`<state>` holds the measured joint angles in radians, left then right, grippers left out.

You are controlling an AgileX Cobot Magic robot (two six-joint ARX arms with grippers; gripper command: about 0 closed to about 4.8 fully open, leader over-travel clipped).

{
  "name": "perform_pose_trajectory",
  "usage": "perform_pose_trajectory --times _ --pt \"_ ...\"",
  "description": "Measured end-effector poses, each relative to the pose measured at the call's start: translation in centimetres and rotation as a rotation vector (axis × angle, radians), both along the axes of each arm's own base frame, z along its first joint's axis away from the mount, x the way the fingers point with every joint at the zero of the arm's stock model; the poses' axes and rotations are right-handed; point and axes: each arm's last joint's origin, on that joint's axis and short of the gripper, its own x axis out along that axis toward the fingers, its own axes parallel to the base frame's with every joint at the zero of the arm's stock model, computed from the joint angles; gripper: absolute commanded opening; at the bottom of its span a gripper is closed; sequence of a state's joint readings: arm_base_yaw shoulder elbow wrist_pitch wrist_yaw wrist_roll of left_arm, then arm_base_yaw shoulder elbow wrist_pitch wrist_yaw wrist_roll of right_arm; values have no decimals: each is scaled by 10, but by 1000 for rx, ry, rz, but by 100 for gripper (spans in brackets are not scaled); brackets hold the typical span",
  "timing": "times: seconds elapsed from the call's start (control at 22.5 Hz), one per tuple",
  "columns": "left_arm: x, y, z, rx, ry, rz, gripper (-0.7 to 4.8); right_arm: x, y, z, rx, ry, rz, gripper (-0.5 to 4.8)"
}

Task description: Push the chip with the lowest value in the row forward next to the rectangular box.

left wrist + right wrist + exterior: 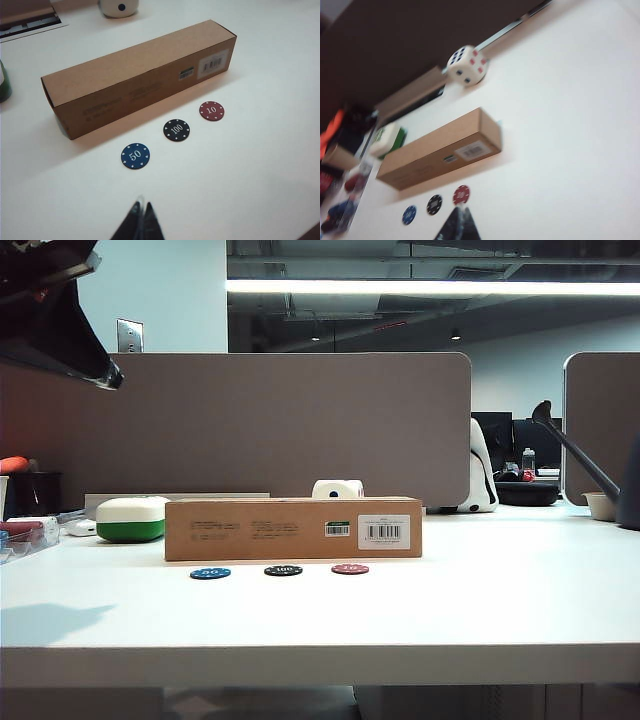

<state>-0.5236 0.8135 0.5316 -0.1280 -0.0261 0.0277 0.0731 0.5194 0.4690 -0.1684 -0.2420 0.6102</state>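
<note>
I judge the red chip [211,110] light, thin, slippery: nudge its near edge toward the box [135,75]; left claw [141,220] and right claw [459,225] both pinched closed, above the table.

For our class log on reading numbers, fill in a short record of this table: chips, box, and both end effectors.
chips in row: blue 50, black 100, red 10
lowest: red 10, apart from the box
left end effector: shut, above the table short of the blue chip
right end effector: shut, high above the table
</note>
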Motion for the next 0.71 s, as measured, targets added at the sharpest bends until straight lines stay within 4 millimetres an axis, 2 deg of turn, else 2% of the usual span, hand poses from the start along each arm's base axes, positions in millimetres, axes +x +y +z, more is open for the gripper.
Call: perform_pose_trajectory --times 0.09,0.13,0.27,0.4,0.44,0.71 --pt "0 0 0 -1 -1 0 -5 32 18 19 -52 35 112 -5" --pt "0 0 0 0 0 0 -5 41 26 19 -61 51 150 -5" --pt "0 0 0 0 0 -2 -5 87 81 13 -174 153 334 -5" --pt "0 0 0 1 1 1 -5 116 122 -9 -290 256 466 -5" --pt "0 0 0 1 1 0 -5 133 143 -22 -341 310 508 -5" --pt "0 0 0 1 2 -1 -5 170 183 -66 -437 470 559 -5"
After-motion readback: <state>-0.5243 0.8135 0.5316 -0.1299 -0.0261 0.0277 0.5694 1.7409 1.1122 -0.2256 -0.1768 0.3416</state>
